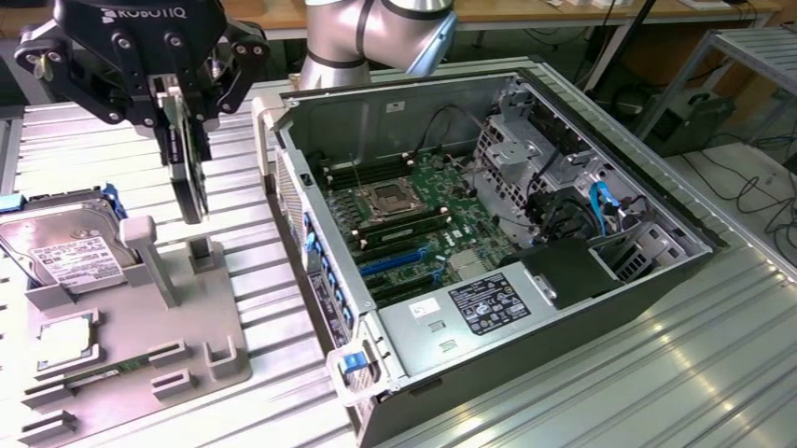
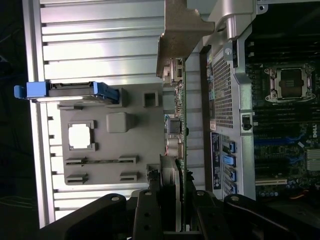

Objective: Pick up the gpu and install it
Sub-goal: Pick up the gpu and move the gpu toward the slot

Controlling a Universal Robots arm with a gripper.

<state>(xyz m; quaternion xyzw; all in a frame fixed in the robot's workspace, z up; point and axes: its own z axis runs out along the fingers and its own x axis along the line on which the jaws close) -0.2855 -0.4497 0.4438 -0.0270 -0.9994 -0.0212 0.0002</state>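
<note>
**Above the grey fixture, gpu hangs in the gripper**

Over the exterior view's left part of the table [image 1: 598,373], the gripper [image 1: 174,103] is pressed onto the upper end of the gpu [image 1: 189,177], pinching the card from both faces. The card hangs upright and edge-on to the exterior camera. Its lower end is well above the grey fixture [image 1: 174,327], and a wide gap separates them.

From the wrist, the gpu [image 2: 182,130] is seen along its thin edge. The green board runs away from the dark fingers [image 2: 150,215], with the silver bracket [image 2: 180,35] at the far end. The fixture [image 2: 115,155] lies beyond it on the slatted table [image 2: 100,45].

Other parts sit on the fixture:
- a hard drive [image 1: 56,247] with a white label and blue rails, leaning in its holder
- a square processor chip [image 1: 62,341] in a recess
- a narrow green memory stick [image 1: 106,373] lying in a slot

Just beside the fixture, towards the exterior view's right, the computer case [image 1: 373,117] lies on its side with its panel off. Its motherboard [image 1: 430,219] is exposed, with the processor socket [image 1: 386,198] near the middle and blue expansion slots [image 1: 398,261] on the side nearer the camera. The silver robot arm [image 1: 361,37] rises behind the case.
</note>
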